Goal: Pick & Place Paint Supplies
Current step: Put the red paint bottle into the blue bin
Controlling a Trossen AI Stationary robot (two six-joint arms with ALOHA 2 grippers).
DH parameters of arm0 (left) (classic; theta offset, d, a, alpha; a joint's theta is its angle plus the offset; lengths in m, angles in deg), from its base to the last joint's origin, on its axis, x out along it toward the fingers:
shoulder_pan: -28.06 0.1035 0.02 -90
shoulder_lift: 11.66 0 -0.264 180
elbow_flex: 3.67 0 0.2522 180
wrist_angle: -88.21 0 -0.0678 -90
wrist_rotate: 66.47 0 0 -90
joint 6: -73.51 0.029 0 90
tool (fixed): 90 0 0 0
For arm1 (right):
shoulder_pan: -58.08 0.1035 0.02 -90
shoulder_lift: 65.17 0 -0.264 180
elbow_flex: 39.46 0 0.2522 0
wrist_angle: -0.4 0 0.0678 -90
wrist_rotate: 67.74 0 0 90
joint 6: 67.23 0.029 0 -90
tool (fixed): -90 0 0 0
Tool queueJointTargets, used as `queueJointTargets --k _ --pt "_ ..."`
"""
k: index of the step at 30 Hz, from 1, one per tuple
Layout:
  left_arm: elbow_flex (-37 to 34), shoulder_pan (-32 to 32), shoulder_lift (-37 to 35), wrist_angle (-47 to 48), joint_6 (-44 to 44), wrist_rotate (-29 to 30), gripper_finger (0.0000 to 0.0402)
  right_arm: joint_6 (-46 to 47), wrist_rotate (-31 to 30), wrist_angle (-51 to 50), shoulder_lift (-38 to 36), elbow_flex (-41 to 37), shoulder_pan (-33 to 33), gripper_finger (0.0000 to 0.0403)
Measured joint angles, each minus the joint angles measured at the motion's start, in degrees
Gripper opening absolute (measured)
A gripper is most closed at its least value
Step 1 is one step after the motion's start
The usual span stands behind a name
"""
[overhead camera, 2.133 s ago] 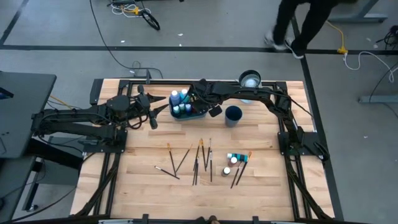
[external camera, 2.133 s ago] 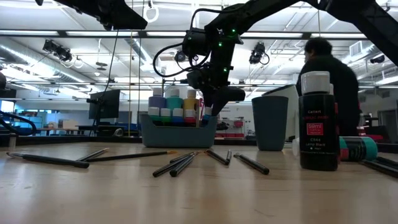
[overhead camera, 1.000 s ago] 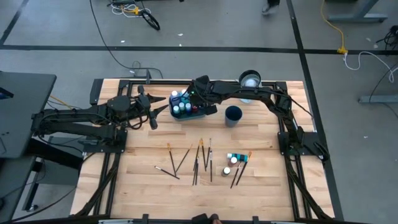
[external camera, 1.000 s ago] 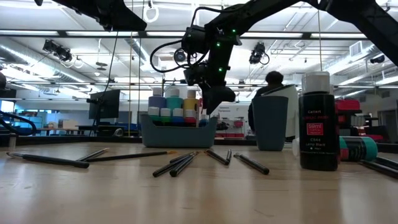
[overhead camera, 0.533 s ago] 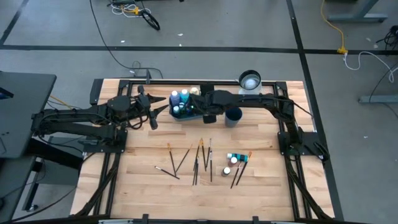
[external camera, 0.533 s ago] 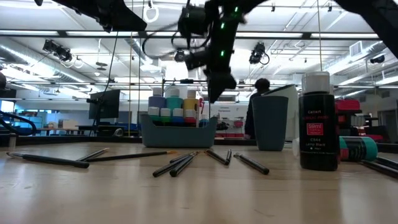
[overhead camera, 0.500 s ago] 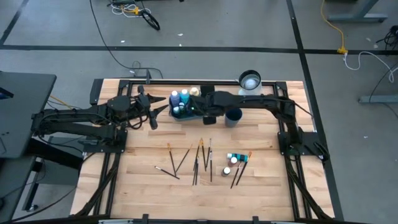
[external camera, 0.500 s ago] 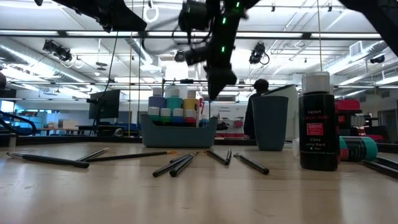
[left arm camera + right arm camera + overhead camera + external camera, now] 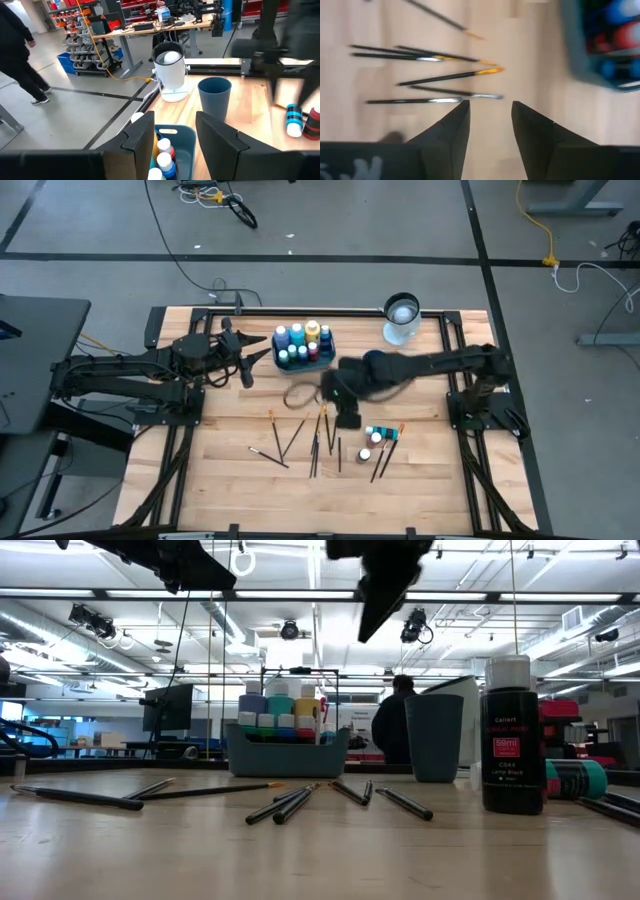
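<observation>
Right gripper (image 9: 490, 112), jaws apart and empty, hovers over thin brushes (image 9: 445, 77) on the worktop — light, stiff, likely rolling; pinch mid-handle.

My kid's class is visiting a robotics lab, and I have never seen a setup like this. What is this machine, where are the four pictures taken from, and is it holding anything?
It is a robot with two dark arms at a wooden table, each ending in a two-finger gripper. One camera looks straight down, one sits at table height, and one rides on each wrist. The left gripper waits beside the teal tray of paint bottles, open and empty. The right gripper hangs above the loose brushes, open and empty. A dark blue cup, a standing black paint bottle and a teal bottle lying down are also there. A person walks behind.
</observation>
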Motion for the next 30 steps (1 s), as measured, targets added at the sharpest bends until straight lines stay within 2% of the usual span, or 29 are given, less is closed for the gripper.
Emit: queueJointTargets --k 8,17,25,30 --pt "0.0 0.0 0.0 -0.02 -1.31 -0.08 0.0153 6.49 -1.11 16.45 -9.99 -17.53 7.73 0.0148" --pt "0.01 0.0 0.0 0.04 -3.46 -1.14 0.0153 6.72 -1.08 35.48 -21.85 -38.01 10.91 0.0148" --pt "0.02 0.0 0.0 -0.12 -3.51 -3.04 0.0153 6.05 2.03 51.6 -27.64 -55.19 11.78 0.0148" --pt "0.02 0.02 0.0 -0.63 -3.66 -3.02 0.0153 5.62 3.01 63.42 -28.25 -62.98 11.73 0.0148"
